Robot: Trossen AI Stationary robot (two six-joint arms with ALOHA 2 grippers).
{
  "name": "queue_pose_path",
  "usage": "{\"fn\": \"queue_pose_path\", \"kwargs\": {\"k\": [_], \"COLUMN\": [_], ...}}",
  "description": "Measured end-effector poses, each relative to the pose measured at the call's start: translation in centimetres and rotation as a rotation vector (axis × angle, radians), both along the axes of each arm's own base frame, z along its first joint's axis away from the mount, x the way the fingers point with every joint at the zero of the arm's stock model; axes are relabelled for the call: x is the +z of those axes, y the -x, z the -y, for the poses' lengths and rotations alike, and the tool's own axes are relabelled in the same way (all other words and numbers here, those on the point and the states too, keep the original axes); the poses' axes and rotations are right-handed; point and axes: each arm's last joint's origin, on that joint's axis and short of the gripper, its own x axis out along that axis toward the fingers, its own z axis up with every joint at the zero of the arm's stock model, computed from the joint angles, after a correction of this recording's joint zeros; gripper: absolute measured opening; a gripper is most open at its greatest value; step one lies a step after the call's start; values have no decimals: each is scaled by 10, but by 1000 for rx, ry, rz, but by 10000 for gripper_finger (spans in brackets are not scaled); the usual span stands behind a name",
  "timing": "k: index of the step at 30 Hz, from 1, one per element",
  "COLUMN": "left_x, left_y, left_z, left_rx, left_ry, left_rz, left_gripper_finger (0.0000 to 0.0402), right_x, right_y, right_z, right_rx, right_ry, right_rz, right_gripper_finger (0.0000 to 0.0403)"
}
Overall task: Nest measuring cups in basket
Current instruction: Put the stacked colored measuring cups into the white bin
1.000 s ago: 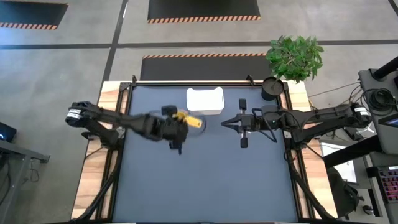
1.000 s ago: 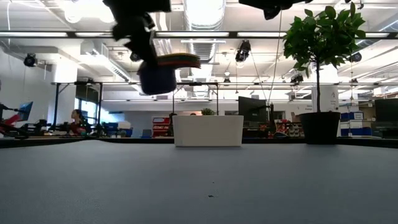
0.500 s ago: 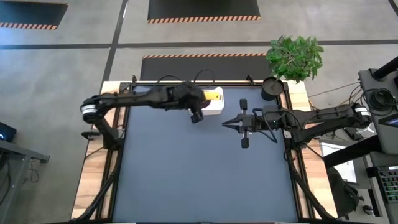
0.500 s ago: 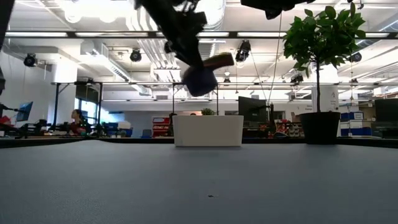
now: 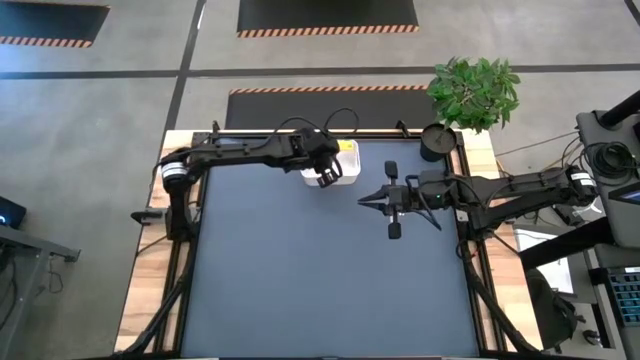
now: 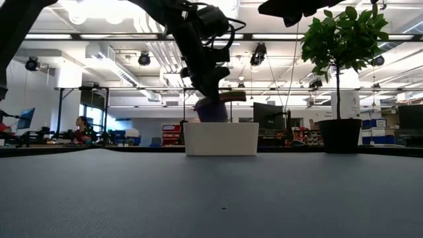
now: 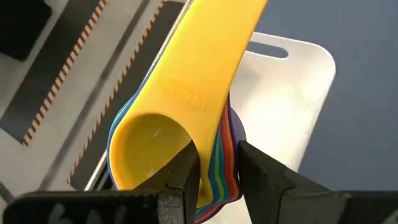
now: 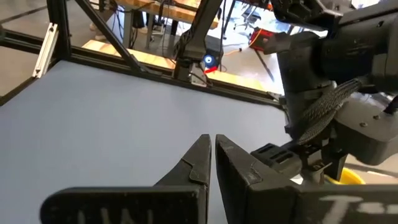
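Observation:
The measuring cups [image 7: 186, 93] form one nested stack, yellow innermost and purple outermost, with blue, green and red rims between. My left gripper [image 7: 219, 155] is shut on the stack and holds it just above the white basket [image 5: 351, 172], which stands near the table's far edge. In the low view the purple bowl [image 6: 211, 110] hangs right over the basket's rim [image 6: 221, 124]. My right gripper [image 5: 362, 198] is shut with nothing in it and hovers above the table to the right of the basket, pointing toward the table's left edge. My left gripper grips the stacked bowl walls [image 7: 217, 179] on the side away from the handles. One finger [image 7: 185, 171] is inside the yellow bowl and the other [image 7: 264, 177] is outside the stack. It comes slanting down from the table's left. The stack hangs clear, its handles [image 7: 211, 50] reaching out over the basket.
A plant in a black round pot stands at the table's far right corner. The dark mat [image 5: 330, 270] lies bare toward the near edge. My right arm [image 5: 500, 190] reaches in from the right edge.
My left gripper has carried the cup stack from over the left middle of the table toward the far edge and the right. It has rolled a little on the way and has come down to just above the basket. It has stayed shut on the stack throughout.

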Motion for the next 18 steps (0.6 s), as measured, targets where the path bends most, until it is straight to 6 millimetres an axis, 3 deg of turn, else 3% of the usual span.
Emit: {"fn": "queue_pose_path", "kwargs": {"k": [18], "left_x": [-22], "left_y": [-3], "left_z": [1], "left_rx": [29], "left_ry": [49], "left_rz": [-59], "left_gripper_finger": [82], "right_x": [-4], "right_y": [1], "right_z": [0], "right_rx": [-12], "right_ry": [-46], "right_rz": [-37], "right_gripper_finger": [13]}}
